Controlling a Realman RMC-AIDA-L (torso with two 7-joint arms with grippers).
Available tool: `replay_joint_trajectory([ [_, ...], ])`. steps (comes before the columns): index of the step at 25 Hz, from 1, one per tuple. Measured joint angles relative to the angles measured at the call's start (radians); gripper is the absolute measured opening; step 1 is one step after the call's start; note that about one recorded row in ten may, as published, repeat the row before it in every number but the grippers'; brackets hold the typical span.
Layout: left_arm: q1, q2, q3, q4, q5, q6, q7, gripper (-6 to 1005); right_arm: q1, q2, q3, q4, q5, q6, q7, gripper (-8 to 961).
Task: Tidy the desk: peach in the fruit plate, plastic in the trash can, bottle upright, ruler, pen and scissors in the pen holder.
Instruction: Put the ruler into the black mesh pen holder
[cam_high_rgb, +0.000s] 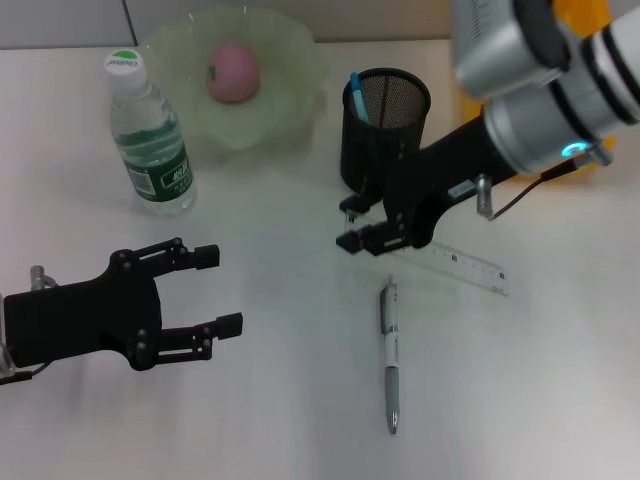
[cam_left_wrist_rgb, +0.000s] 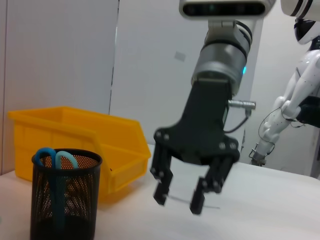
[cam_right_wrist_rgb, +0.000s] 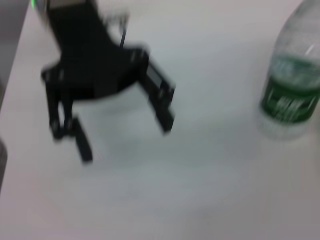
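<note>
White desk (cam_high_rgb: 280, 420), head view: your right pincer (cam_high_rgb: 352, 225) is closed on the ruler (cam_high_rgb: 468, 266) end, beside the holder (cam_high_rgb: 384, 125). Risk: a flat ruler slips from the tips, or the arm knocks the holder. Pen (cam_high_rgb: 390, 352) lies loose nearby; bottle (cam_high_rgb: 148, 135) is upright, peach (cam_high_rgb: 233, 71) plated.

Left wrist view: yellow bin (cam_left_wrist_rgb: 75, 135) behind, scissors (cam_left_wrist_rgb: 55, 159) in the holder.

Right wrist view: left pincer (cam_right_wrist_rgb: 125, 125) open, empty, idle.

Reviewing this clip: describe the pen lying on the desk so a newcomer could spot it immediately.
Start at the black mesh pen holder near the desk's far edge. Nearer the robot lies a clear ruler, and just nearer still the pen. It is the slim silver stick, lying flat, unlike the ruler's flat transparent strip.
</note>
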Motion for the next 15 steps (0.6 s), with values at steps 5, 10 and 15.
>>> replay_joint_trajectory([
  [5,-0.011,-0.011,0.0,0.0,-0.002,0.005,0.0,829,-0.04,-0.002,0.091,0.001,0.09,-0.003,-0.052,390],
  [10,-0.021,-0.016,0.0,0.0,-0.003,0.007,0.0,829,-0.097,-0.002,0.151,0.017,0.217,0.002,-0.124,390],
  [15,-0.029,-0.017,-0.003,0.0,-0.021,0.012,-0.008,829,-0.142,-0.002,0.186,0.083,0.339,0.008,-0.22,389],
])
